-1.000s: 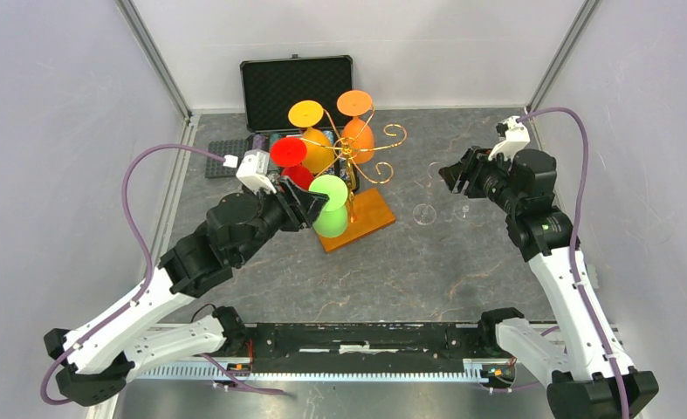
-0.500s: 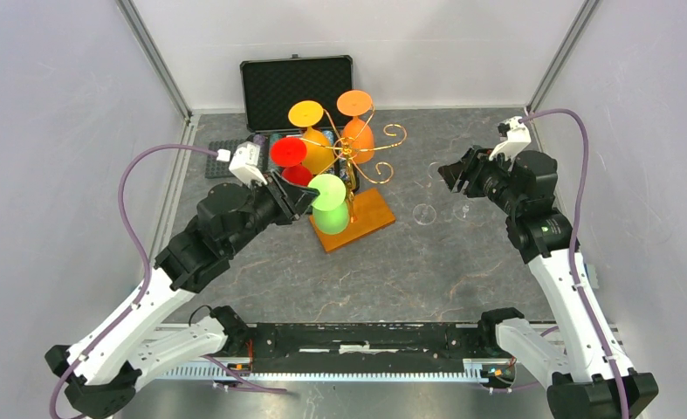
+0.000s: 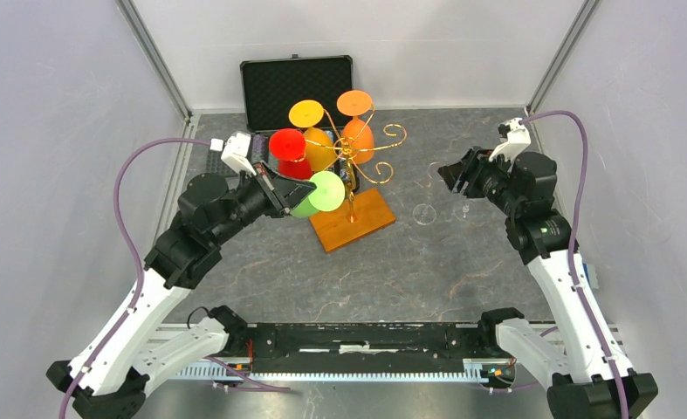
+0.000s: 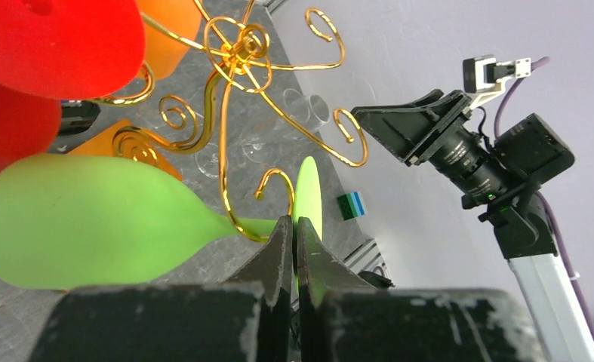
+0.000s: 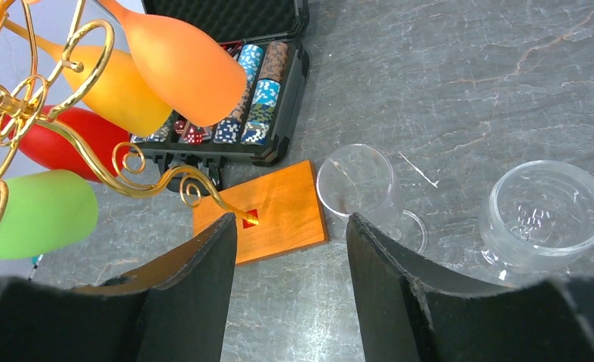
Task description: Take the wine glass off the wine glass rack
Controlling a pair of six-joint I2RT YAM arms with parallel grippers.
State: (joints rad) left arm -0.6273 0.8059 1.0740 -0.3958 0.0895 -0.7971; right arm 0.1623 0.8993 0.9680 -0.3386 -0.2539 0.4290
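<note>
Top external view: the grey desk (image 3: pixel 427 262) lies between pale walls on the left, right and far sides, and bare surface stretches from the middle toward the arm bases at the near edge. The left arm (image 3: pixel 178 253) rises from the near-left corner and bends right toward the wine glass rack (image 3: pixel 361 218). The right arm (image 3: pixel 549 244) stands along the right wall, its forearm turned left and held above the desk.

A black case (image 3: pixel 296 87) lies open at the far edge, just behind the rack. The rack's wooden base sits mid-desk, and its golden curls carry a red glass (image 3: pixel 287 147), a yellow one (image 3: pixel 306 113) and an orange one (image 3: pixel 354 103).

The green wine glass (image 3: pixel 322 192) lies tilted at the rack's near-left side, its foot toward the rack and its bowl toward the left arm. The left wrist view shows its stem resting in the lowest golden curl. The left gripper (image 4: pixel 294 234) is pinched tight on the rim of the green glass's foot, with the red glass close on the far side.

The right gripper (image 5: pixel 290 222) hangs with its jaws apart, holding nothing, above clear glasses (image 5: pixel 358 177) standing right of the base.
</note>
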